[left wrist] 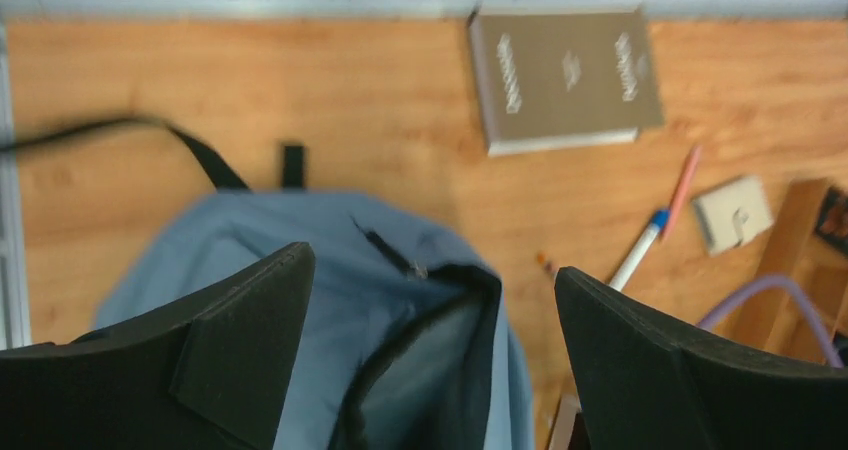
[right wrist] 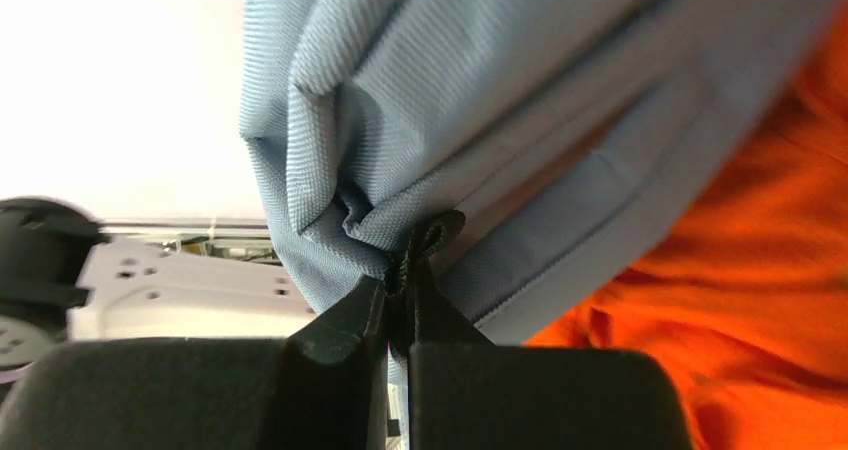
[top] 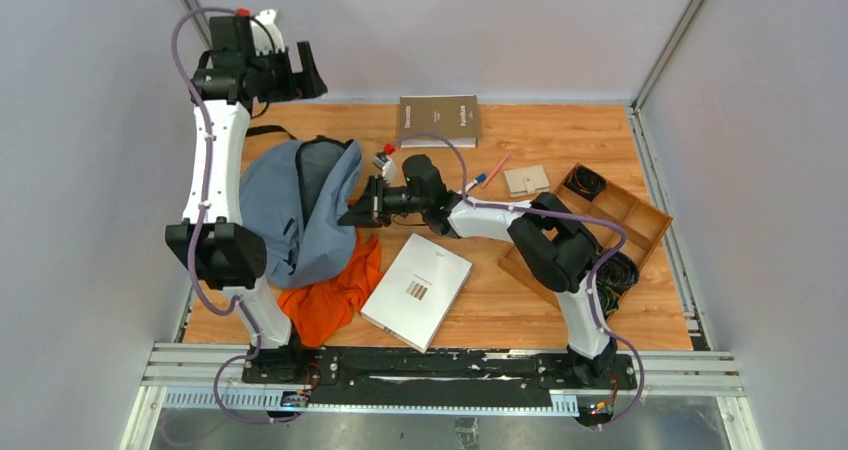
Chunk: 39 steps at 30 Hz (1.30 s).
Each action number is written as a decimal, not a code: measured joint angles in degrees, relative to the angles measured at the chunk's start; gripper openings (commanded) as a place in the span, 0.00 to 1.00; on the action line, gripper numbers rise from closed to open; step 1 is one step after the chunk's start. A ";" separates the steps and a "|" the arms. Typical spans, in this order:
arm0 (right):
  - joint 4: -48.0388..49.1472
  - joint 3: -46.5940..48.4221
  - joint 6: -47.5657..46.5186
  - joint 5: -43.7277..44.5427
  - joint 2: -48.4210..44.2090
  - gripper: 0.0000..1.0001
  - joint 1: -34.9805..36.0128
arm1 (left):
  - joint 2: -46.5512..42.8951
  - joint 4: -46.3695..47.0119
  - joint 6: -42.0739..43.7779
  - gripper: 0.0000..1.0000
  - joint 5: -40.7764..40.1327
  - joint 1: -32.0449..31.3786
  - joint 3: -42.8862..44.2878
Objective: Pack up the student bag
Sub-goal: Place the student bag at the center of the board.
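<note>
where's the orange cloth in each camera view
Top external: orange cloth lower left of centre, against the student bag at its near edge.
Left wrist: not in it.
Right wrist: orange cloth fills the right edge, beside the bag's fabric.
Shared landmark: the student bag, seen in all three views.

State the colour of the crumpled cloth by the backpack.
Orange; the cloth shows best in the top external view.

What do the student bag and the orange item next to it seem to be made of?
The student bag looks like matte woven fabric, probably synthetic: fine ribbed weave and soft folds show up close. The orange cloth seems a softer, smoother textile, judging by its loose wrinkles; fibre unclear.
</note>
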 measured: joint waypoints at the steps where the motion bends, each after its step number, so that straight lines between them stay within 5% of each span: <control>1: -0.57 -1.55 -0.31 0.09 0.00 0.00 -0.26 | -1.07 -0.70 0.04 1.00 -0.66 -0.07 -2.71; 9: -8.57 -7.76 -7.13 1.42 -2.14 0.00 -1.77 | -19.87 1.62 -1.68 1.00 -7.67 -6.56 -32.06; 13: -10.03 -7.80 -9.05 1.36 -2.60 0.00 -1.79 | -25.81 3.54 -2.73 0.91 -12.44 -11.39 -38.18; 20: -10.71 -8.35 -10.23 1.38 -2.67 0.00 -1.79 | -33.70 5.99 -6.71 0.98 -25.97 -17.40 -49.57; 25: -11.37 -8.55 -10.75 1.42 -2.97 0.00 -1.79 | -33.62 8.81 -10.64 0.68 -28.15 -20.50 -57.07; 31: -11.80 -9.03 -10.73 1.36 -3.32 0.00 -1.79 | -32.13 10.84 -12.61 0.00 -29.31 -20.76 -60.24; 39: -11.85 -9.88 -10.64 1.38 -3.74 0.00 -1.84 | -31.98 7.15 -10.03 0.00 -35.01 -20.76 -51.65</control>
